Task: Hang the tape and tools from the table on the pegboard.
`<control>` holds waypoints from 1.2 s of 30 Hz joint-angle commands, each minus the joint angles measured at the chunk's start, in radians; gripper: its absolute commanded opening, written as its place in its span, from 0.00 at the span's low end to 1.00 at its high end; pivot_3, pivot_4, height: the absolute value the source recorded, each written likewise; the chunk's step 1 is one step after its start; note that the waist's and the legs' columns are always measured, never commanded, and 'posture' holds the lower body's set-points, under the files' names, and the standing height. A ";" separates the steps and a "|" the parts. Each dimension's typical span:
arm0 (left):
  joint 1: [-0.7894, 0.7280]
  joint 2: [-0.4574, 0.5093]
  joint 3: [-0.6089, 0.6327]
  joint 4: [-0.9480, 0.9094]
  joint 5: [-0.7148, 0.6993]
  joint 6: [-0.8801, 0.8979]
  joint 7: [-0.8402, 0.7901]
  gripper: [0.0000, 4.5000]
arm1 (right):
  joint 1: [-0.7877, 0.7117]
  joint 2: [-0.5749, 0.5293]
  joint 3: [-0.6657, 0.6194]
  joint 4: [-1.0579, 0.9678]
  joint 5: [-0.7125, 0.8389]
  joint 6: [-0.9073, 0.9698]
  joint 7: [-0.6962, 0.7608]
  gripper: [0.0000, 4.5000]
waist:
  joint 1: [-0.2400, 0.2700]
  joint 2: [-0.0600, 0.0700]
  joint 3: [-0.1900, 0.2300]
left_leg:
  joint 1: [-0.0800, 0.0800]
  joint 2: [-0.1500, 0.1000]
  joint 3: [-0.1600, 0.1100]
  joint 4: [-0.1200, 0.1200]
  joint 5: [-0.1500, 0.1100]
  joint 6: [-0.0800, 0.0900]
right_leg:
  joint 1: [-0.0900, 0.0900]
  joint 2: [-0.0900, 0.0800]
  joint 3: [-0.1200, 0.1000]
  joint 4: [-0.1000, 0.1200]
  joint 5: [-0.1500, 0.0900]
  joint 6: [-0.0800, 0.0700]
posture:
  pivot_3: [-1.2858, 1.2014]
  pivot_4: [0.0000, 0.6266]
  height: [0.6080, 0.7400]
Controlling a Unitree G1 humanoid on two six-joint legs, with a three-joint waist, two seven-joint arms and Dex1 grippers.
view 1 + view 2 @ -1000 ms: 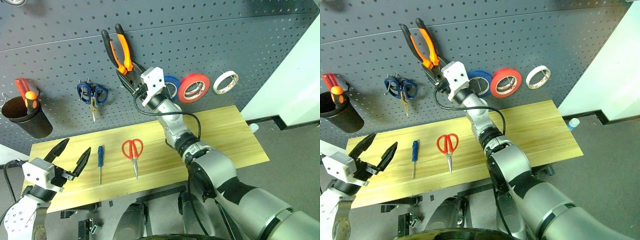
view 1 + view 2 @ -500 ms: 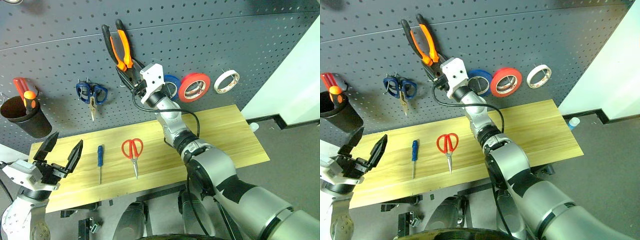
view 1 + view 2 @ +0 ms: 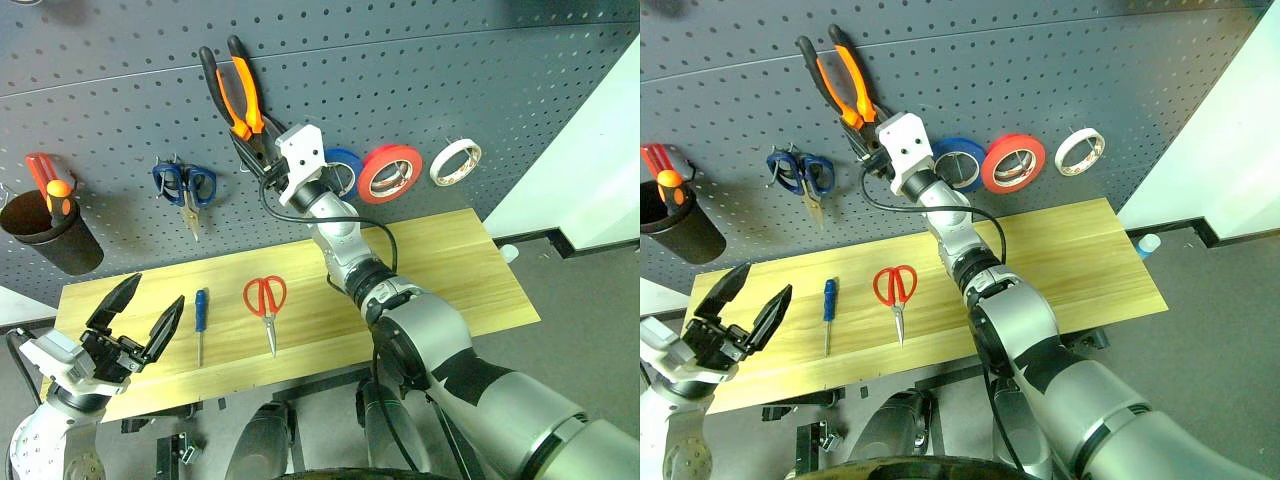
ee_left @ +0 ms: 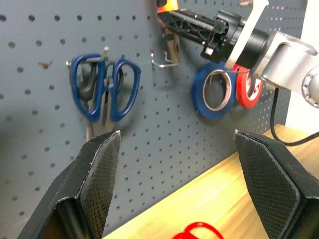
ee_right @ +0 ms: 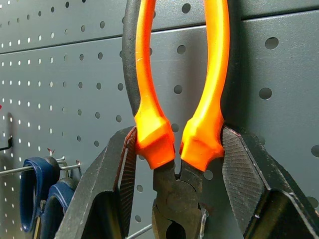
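Holding the pliers (image 3: 236,98) up against the pegboard (image 3: 450,60).

Pinching the pliers with the right gripper (image 3: 256,150), handles pointing up, just beside the blue tape roll (image 3: 345,168). Keeping the left gripper (image 3: 136,320) spread wide and holding nothing, above the near left end of the table (image 3: 450,270). Leaving the red scissors (image 3: 266,303) and the blue screwdriver (image 3: 201,322) lying on the table, with the pale tape (image 3: 455,162) hanging on the pegboard.

Silver arms, white wrist blocks, seemingly ribbed black fingers (image 4: 102,174)
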 commanded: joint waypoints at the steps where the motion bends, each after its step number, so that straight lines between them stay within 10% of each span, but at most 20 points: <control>1: -0.005 0.011 0.018 -0.038 -0.001 -0.023 -0.006 0.85 | -0.031 0.060 -0.009 -0.005 -0.007 -0.003 0.000 0.47 | 0.000 0.000 0.000 | 0.000 0.000 0.000 0.000 0.000 0.000 | 0.000 0.000 0.000 0.000 0.000 0.000 | 0.58 0.36 0.98; 19: -0.028 0.015 0.006 -0.050 0.049 -0.020 0.007 0.85 | -0.032 0.066 -0.046 -0.004 0.000 0.028 0.036 0.47 | 0.000 0.000 0.000 | 0.000 0.000 0.000 0.000 0.000 0.000 | 0.000 0.000 0.000 0.000 0.000 0.000 | 0.57 0.36 0.98; 25: -0.027 0.015 0.001 -0.054 0.054 -0.014 0.014 0.85 | -0.030 0.061 -0.045 -0.003 -0.012 0.032 0.022 0.97 | 0.001 0.000 0.000 | 0.000 0.000 0.000 0.000 0.000 0.000 | 0.000 0.000 0.000 0.000 0.000 0.000 | 0.57 0.35 0.98; 36: -0.030 0.018 -0.010 -0.064 0.061 0.004 0.031 0.85 | -0.033 0.053 -0.040 -0.006 -0.031 0.017 -0.011 0.99 | 0.001 0.000 0.000 | 0.000 0.000 0.000 0.001 0.000 0.000 | 0.000 0.000 0.000 0.000 0.000 0.000 | 0.57 0.35 0.98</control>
